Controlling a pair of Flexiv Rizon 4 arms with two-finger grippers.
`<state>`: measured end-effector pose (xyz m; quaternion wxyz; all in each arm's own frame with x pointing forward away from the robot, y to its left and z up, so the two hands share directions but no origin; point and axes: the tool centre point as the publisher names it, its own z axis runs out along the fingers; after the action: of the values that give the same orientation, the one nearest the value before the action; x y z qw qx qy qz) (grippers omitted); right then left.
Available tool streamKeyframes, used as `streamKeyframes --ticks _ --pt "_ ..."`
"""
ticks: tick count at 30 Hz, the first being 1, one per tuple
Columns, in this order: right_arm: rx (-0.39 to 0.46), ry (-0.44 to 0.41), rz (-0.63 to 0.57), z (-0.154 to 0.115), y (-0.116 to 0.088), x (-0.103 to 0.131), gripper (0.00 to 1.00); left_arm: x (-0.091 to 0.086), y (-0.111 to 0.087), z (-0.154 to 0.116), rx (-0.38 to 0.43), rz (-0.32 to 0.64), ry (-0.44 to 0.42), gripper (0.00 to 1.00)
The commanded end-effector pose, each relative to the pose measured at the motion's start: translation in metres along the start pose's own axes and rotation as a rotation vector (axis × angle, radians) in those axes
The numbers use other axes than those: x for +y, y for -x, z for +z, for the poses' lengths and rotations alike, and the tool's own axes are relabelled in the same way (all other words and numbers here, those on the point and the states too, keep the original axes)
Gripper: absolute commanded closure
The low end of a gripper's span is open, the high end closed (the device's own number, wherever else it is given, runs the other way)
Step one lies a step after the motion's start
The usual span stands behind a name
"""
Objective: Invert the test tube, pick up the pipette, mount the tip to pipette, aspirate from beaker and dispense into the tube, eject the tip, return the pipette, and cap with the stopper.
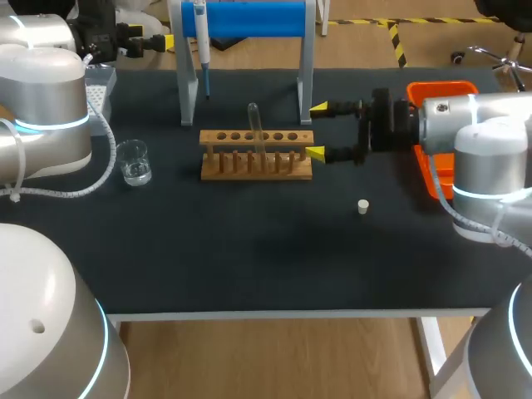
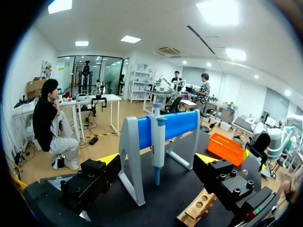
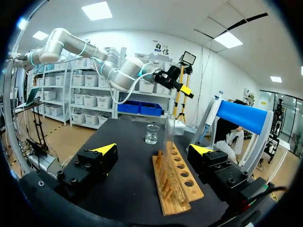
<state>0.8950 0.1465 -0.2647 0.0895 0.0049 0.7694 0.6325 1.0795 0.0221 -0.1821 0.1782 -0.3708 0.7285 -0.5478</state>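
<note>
1. Right tool [image 1: 316,130]: fingers spread wide, empty, held level just off the end of the wooden rack [image 1: 256,166]. I judged this let it close sideways on the tube.
2. Test tube [image 1: 253,129]: upright in the rack's middle, ahead of that tool, untouched. I could not tell which end was up.
3. Left tool [image 2: 157,158]: wide, empty, raised facing the pipette [image 2: 157,137], which hung on its blue stand [image 2: 177,124], clear for a grab.
4. Beaker [image 1: 133,160]: on the table [image 1: 249,266], left of the rack.
5. Stopper [image 1: 363,206]: loose near the right arm, apart, presumably kept for last.
</note>
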Motion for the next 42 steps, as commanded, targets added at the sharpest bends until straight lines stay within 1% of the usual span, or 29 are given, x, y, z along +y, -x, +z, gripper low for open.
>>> streamKeyframes --ticks 1,2,5,7,8,13,17,20,27,32,35,36,37,42 --pt "-0.002 0.001 -0.001 0.000 0.000 0.000 0.00 0.018 -0.026 -0.001 0.021 0.043 -0.043 0.00" --pt "-0.002 0.001 -0.001 0.000 0.000 0.000 0.00 0.025 -0.037 -0.002 0.033 0.059 -0.055 0.00" --pt "-0.002 0.001 -0.001 0.000 0.000 0.000 0.00 0.040 -0.059 -0.005 0.060 0.101 -0.079 0.00" --pt "-0.002 0.001 -0.001 0.000 0.000 0.000 0.00 0.050 -0.075 -0.007 0.097 0.142 -0.098 0.00" --pt "-0.002 0.001 -0.001 0.000 0.000 0.000 0.00 0.054 -0.084 -0.009 0.103 0.149 -0.102 0.00" --pt "-0.002 0.001 -0.001 0.000 0.000 0.000 0.00 0.073 -0.120 -0.016 0.193 0.203 -0.121 0.00" --pt "-0.002 0.001 -0.001 0.000 0.000 0.000 0.00 0.084 -0.138 -0.018 0.241 0.229 -0.116 0.00" --pt "-0.002 0.001 -0.001 0.000 0.000 0.000 0.00 0.090 -0.146 -0.020 0.252 0.237 -0.100 0.00" --pt "-0.002 0.001 -0.001 0.000 0.000 0.000 0.00 0.102 -0.153 -0.020 0.265 0.234 -0.078 0.00" --pt "-0.002 0.001 -0.001 0.000 0.000 0.000 0.00 0.110 -0.152 -0.021 0.262 0.229 -0.027 0.00" --pt "-0.002 0.001 -0.001 0.000 0.000 0.000 0.00 0.113 -0.151 -0.023 0.255 0.225 -0.028 0.00" --pt "-0.002 0.001 -0.001 0.000 0.000 0.000 0.00 0.114 -0.151 -0.025 0.236 0.220 -0.015 0.00" --pt "-0.002 0.001 -0.001 0.000 0.000 0.000 0.00 0.115 -0.149 -0.026 0.254 0.179 -0.021 0.00" --pt "-0.002 0.001 -0.001 0.000 0.000 0.000 0.00 0.115 -0.149 -0.026 0.254 0.179 -0.021 0.00"
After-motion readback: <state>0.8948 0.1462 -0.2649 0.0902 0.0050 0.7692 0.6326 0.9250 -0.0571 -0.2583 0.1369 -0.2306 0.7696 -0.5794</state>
